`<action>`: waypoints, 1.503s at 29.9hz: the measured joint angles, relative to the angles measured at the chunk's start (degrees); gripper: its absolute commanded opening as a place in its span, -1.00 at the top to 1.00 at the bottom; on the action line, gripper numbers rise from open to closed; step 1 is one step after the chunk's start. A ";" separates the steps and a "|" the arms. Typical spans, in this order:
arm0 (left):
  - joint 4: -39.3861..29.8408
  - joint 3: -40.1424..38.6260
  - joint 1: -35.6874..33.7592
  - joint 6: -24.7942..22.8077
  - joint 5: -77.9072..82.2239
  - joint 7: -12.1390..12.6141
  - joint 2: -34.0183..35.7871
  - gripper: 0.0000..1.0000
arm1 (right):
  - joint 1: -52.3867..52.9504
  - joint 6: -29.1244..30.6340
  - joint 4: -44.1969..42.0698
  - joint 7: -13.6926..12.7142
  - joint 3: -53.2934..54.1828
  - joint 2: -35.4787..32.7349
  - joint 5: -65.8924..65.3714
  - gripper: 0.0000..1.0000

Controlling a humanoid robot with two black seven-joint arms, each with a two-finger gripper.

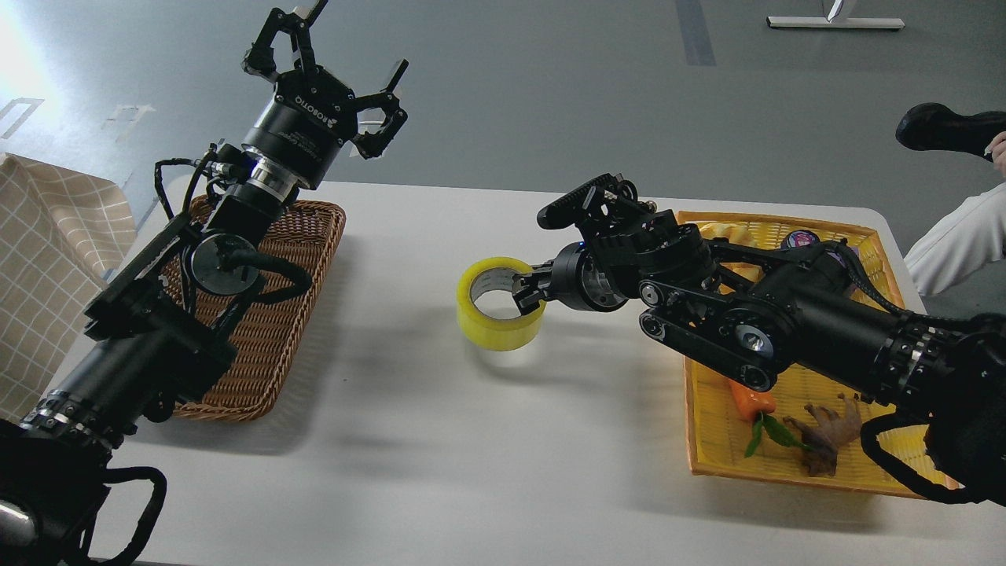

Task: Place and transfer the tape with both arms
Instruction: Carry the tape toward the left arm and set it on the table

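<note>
The yellow tape roll (497,310) with its pale inner core is at the middle of the white table (440,440), low over it or touching it. My right gripper (528,297) is shut on the roll's right wall, one finger inside the ring. My right arm reaches in from the right over the yellow tray. My left gripper (330,59) is open and empty, raised high above the far end of the brown wicker basket (271,330), well to the left of the tape.
A yellow tray (794,464) at the right holds a carrot (750,401), a brown root-like piece (829,432) and small items at its far end. A checked cloth (47,259) hangs at the left edge. A person's leg and shoe (947,130) are at the far right.
</note>
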 measured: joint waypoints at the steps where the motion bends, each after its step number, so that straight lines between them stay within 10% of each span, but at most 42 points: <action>1: -0.04 0.00 0.00 0.00 0.00 0.00 0.00 -0.96 | -0.22 0.00 -0.30 0.00 -0.02 0.04 0.00 1.00; 43: -0.15 -0.39 0.01 0.00 0.00 -0.05 -0.08 -0.96 | -3.95 -0.12 -3.73 0.09 -0.22 2.40 -2.67 1.00; 45: -0.14 -0.43 0.02 0.00 0.00 -0.07 -0.07 -0.96 | -3.95 -0.57 -3.97 0.09 -0.14 2.40 -2.63 0.76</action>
